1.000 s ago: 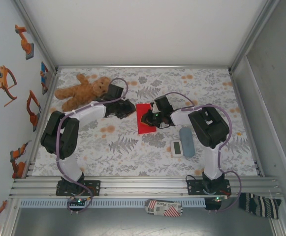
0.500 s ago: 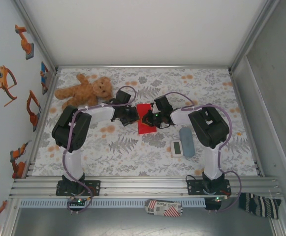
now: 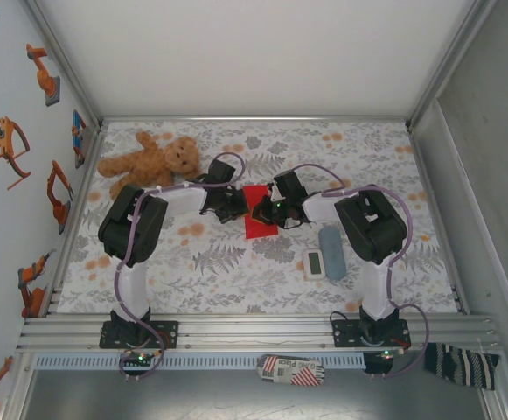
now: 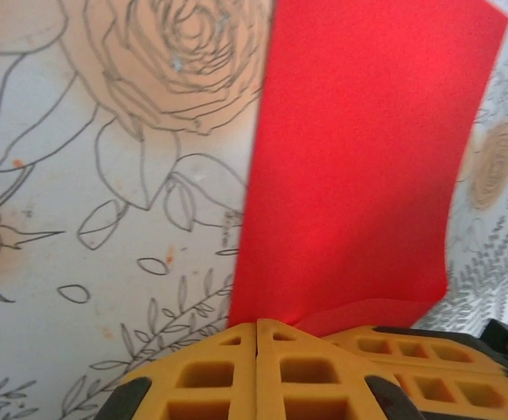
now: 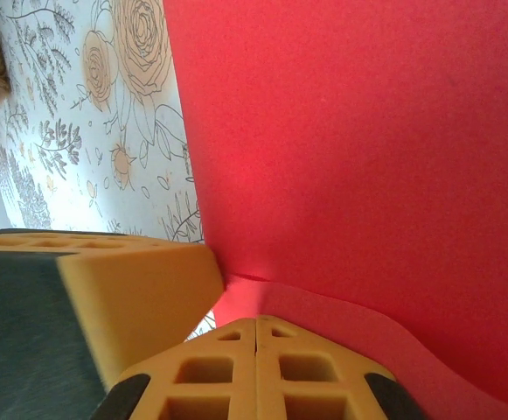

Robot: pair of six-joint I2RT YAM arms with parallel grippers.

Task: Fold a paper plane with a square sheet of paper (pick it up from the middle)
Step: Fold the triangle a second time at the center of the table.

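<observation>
The square sheet of paper (image 3: pixel 260 229) is bright red and lies mid-table on the floral cloth, looking like a narrow oblong from above. My left gripper (image 3: pixel 239 207) meets its left edge and my right gripper (image 3: pixel 256 211) sits over its middle, tips almost touching. In the left wrist view the left gripper (image 4: pixel 257 322) is shut, with the red sheet (image 4: pixel 358 166) rising from its tips. The right gripper (image 5: pixel 257 320) is shut too, where a lifted, curved layer of the sheet (image 5: pixel 367 157) meets its tips. The left gripper's yellow finger (image 5: pixel 131 289) stands close beside it.
A brown teddy bear (image 3: pixel 149 162) lies at the back left. A grey-blue oblong block (image 3: pixel 331 241) and a white digital timer (image 3: pixel 314 262) lie just right of the paper, beside the right arm. Metal frame rails border the table.
The left arm has lowered its gripper to the paper's left edge and shut its jaws. The right gripper has kept its place on the paper.
</observation>
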